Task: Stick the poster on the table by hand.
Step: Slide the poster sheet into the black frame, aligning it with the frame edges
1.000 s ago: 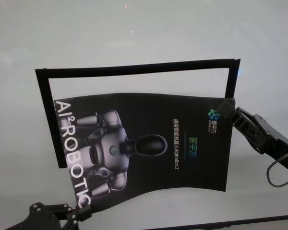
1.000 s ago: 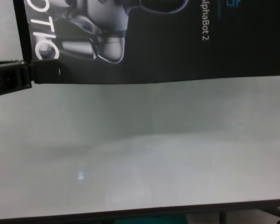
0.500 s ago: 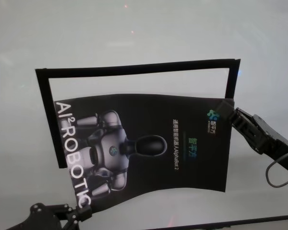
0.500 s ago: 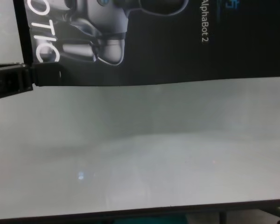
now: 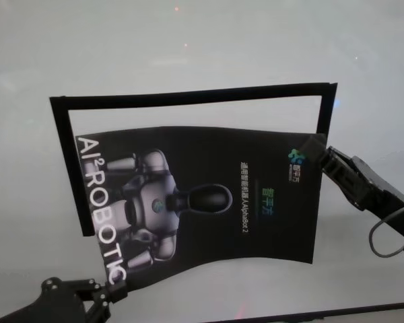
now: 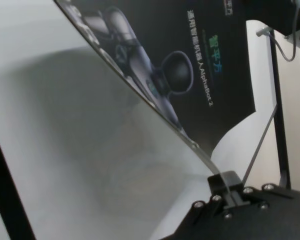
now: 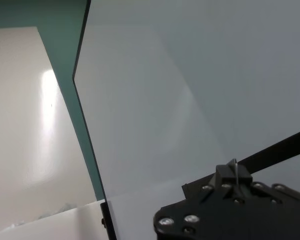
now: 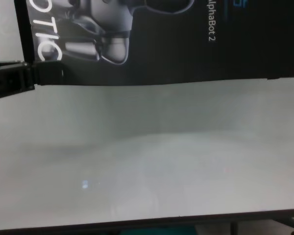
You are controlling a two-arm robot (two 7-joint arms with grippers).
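Black and blocky, our left claw sits at the near left corner of the large glossy black poster, the sheet printed with a grey-white robot figure and big white letters. In the left wrist view its fingers are clamped together on the sheet's thin edge. The poster hangs between our two arms just above the wide pale grey-white bench, bowed and sagging slightly along its near edge, so we judge it is not yet lying flat.

Around it, on the bench, runs a frame of narrow black tape strips: one down the left side, one across the far side, a long one down the right, mostly hidden by the poster. The poster's left edge overlaps the left strip, while its far edge stops short of the far strip, with bare bench showing between them.

At the far right corner of the sheet, our right claw is pinched shut on the paper's edge.

We take this to be the positioning step. Next we would need to carry the sheet farther away from us, square it inside the strips, then lower both corners together and keep it taut.
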